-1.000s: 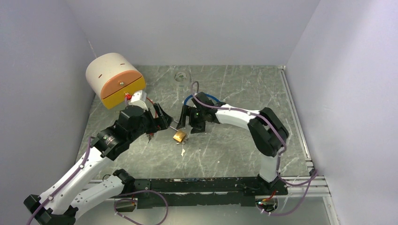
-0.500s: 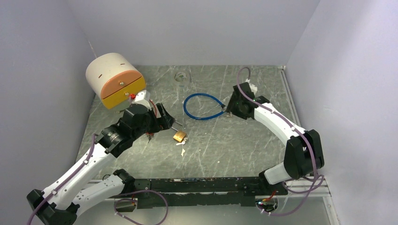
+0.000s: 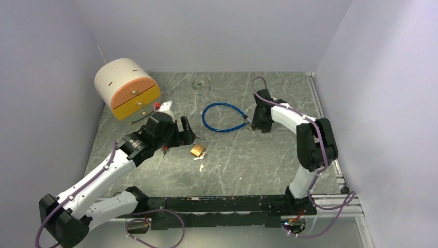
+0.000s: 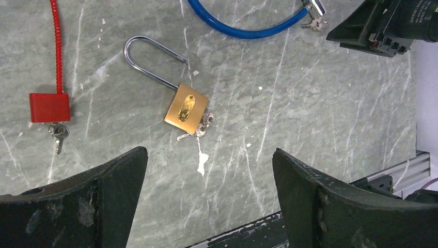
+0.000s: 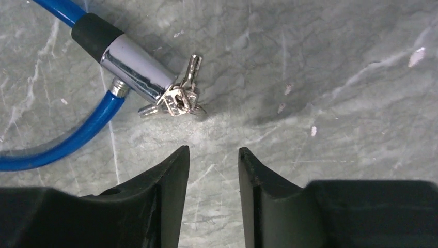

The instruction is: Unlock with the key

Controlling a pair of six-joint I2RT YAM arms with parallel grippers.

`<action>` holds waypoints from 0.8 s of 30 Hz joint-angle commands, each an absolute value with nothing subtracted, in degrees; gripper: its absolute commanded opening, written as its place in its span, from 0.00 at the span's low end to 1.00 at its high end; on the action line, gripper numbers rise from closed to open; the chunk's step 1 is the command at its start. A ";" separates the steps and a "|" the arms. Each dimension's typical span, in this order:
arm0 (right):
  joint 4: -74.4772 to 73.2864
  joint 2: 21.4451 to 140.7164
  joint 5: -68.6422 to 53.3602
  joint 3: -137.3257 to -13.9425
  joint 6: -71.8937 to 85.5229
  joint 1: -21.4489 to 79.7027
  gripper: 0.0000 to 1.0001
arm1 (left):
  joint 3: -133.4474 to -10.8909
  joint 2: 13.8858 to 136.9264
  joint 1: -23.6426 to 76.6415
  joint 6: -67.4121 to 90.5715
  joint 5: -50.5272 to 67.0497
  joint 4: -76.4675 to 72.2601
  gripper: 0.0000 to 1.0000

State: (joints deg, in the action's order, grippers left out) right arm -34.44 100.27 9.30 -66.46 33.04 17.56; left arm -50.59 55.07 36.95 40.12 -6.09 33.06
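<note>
**Top and wrist views, two-arm unlocking task.** The right gripper (image 3: 254,122) stands at the right end of the blue cable lock (image 3: 222,118), on the far half of the table (image 3: 258,165). A second ago it hung near the middle, close to the brass padlock (image 3: 197,150). Half a second ago it had already swung out to the cable's end, and since then only its arm has folded nearer. The left gripper (image 3: 185,135) has crept slightly right and hovers just left of the brass padlock.

**Left wrist view.** The left fingers (image 4: 103,181) are spread wide and hold nothing. Beyond them the padlock lies flat, its shackle (image 4: 147,57) free at one leg, with the padlock keys (image 4: 199,129) at the body's lower edge. Well to the left lies a red lock (image 4: 49,107) with a small key (image 4: 58,133) just below it.

**Right wrist view.** The right fingers (image 5: 165,175) are parted by a narrow gap, with nothing between them. They point toward the cable keys (image 5: 178,98), which sit at the end of the chrome barrel (image 5: 135,67). Whether the cable's other end is latched in the barrel cannot be told.

**Reading.** The brass padlock appears already unlocked. The right arm's shift suggests a change of target to the cable lock, whose key is not yet gripped. The next move probably calls for closing on the small key head and turning it. The loose barrel may roll or slide on the table as that is done.
</note>
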 commanded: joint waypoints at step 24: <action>-23.06 110.09 5.49 -71.18 17.88 16.79 0.24 | -53.20 63.98 37.00 39.23 -6.22 25.62 0.94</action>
State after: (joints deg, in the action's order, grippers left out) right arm -27.88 108.40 5.85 -70.19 21.21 17.06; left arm -50.72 62.26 36.95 40.07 -7.29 29.54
